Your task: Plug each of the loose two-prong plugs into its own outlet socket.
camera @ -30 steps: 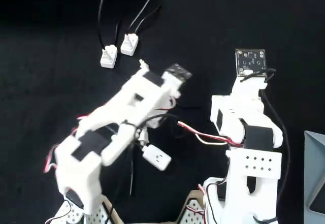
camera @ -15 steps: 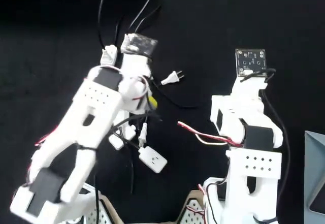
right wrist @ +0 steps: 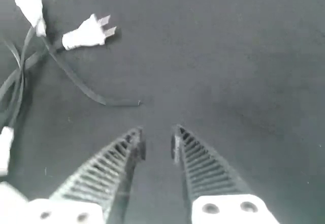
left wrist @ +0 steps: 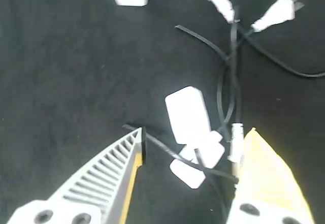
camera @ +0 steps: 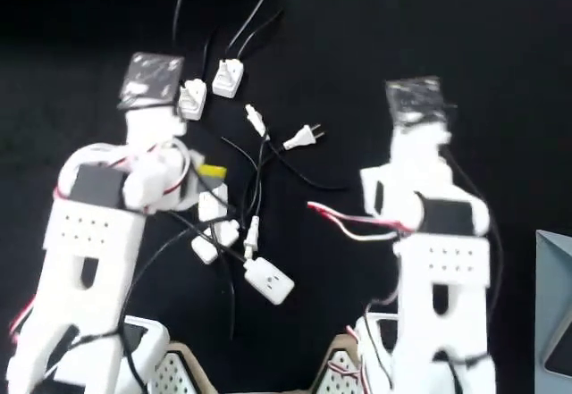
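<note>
While two units near the far edge of the desk are looking already mated, two plugs are lying loose at mid-desk. Unfilled sockets are clustering toward the near edge. The left end effector is hanging wide open over those sockets, holding nothing. The right end effector is sitting slightly parted and empty near a plug. By judgement, both insertions are awaiting completion.

The counter is plain black. The loose plugs are white on thin black cords, and the outlet sockets are white too. The left gripper pairs a pale ribbed lattice finger, edged in yellow, with a solid yellow one. The right gripper has dark grey ribbed fingers on white mounts. The left arm and right arm are white with black blocks; red and white wires trail off the right arm.
</note>
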### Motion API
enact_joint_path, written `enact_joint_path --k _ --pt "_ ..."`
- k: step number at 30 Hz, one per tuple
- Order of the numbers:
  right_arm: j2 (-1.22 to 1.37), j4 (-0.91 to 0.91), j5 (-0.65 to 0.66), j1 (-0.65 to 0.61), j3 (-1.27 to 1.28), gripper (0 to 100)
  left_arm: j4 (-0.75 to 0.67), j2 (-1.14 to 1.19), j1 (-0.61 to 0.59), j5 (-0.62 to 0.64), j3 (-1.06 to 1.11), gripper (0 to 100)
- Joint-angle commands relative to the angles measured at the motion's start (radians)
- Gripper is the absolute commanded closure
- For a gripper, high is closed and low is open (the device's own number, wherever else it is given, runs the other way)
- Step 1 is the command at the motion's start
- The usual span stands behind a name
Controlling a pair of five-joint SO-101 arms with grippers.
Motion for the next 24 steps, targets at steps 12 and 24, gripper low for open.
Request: enact_joint_path --k 12,24 --pt "0.619 -0.252 0.094 -0.21 -0.334 89.1 -0.319 -0.408 -0.28 0.009 0.585 69" --pt "1.141 0.063 0.494 -0.21 -0.963 62.3 -0.351 -0.437 -0.286 0.002 0.693 69"
